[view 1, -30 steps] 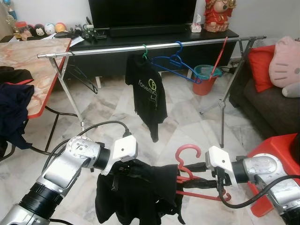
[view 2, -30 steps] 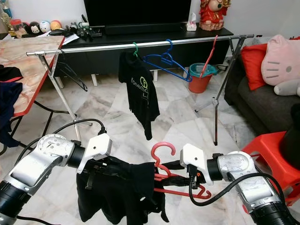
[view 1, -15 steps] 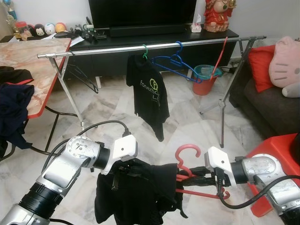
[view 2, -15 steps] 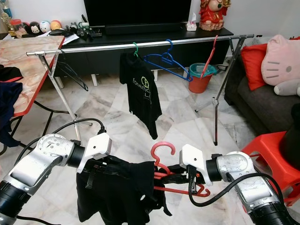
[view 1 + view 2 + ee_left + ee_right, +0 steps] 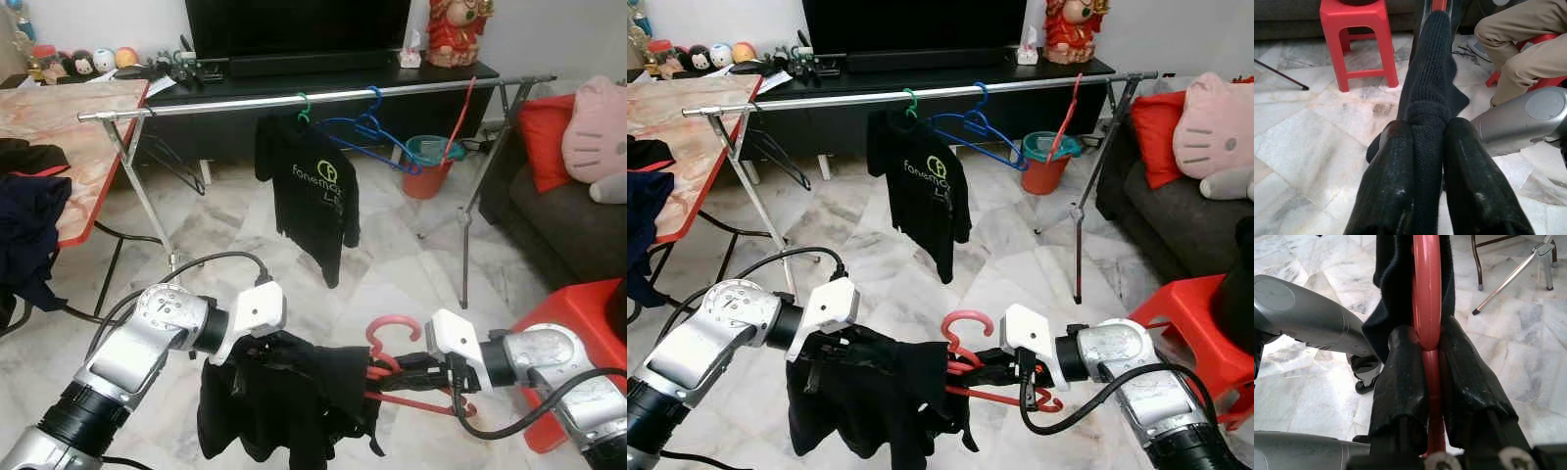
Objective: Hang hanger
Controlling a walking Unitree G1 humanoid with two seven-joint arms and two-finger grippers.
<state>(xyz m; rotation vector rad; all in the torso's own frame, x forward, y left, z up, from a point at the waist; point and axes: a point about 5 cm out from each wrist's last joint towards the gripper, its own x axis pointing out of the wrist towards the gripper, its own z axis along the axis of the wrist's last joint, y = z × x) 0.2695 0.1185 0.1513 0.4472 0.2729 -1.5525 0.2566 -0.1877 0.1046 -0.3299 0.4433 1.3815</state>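
**Both arms on one garment, one red hanger in hand**

I see my two grippers low in front of me, both clamped. My right gripper [image 5: 1425, 382] has its two fingers pinched narrow on the bar of the red hanger [image 5: 392, 338]; the wrist view shows the red plastic squeezed between the pads. My left gripper [image 5: 1422, 161] is pinched tight on a fold of the black garment [image 5: 284, 401], knit fabric bunched between its two fingers.

The red hanger sits between my two arms, hook up, its body partly inside the black garment, which drapes down below both wrists. It is well short of the rail.

Count on the silver drying rail [image 5: 245, 101], which spans the room ahead of the TV console [image 5: 323, 73]:
- one green hanger [image 5: 303, 106] carrying one black T-shirt [image 5: 309, 201] with a light logo
- one blue hanger [image 5: 377, 132], bare, just beside the T-shirt
- not on the rail but near its right end, one red stick standing in a red bucket [image 5: 429, 166].

Left of me: one table with a red edge [image 5: 93, 137], dark clothes [image 5: 24, 235] heaped over its near side. Right of me: one red stool [image 5: 578, 313], one sofa [image 5: 558, 220] with one red cushion [image 5: 544, 137] and one pink plush [image 5: 596, 132].

In the left wrist view, one more red stool [image 5: 1359, 39] and a seated person's legs in tan trousers [image 5: 1520, 54].
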